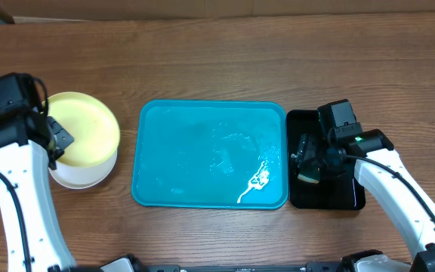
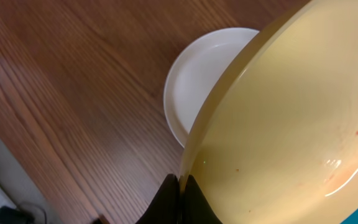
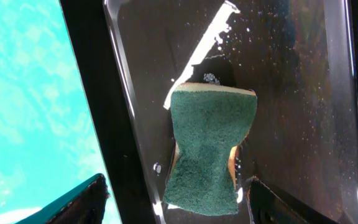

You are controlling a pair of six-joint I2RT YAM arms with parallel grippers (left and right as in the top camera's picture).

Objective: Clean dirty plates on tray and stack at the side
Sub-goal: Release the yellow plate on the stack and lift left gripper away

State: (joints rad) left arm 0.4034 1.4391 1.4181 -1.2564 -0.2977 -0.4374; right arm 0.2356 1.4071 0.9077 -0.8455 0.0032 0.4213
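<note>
The pale yellow-green plate [image 2: 291,118] is pinched at its rim by the left fingers [image 2: 169,202], over a white plate [image 2: 201,74] beneath them. The blue tray [image 1: 187,151] lies between both finger pairs. The right fingers [image 3: 79,202] stand spread, a green sponge [image 3: 210,143] between them in the black tray [image 3: 297,93].

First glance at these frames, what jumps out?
The blue tray mid-table, bare of plates, with a white wet streak. At left, the left hand grips the pale yellow-green plate over a white plate. At right, the open right hand straddles a green sponge in the black tray.
</note>
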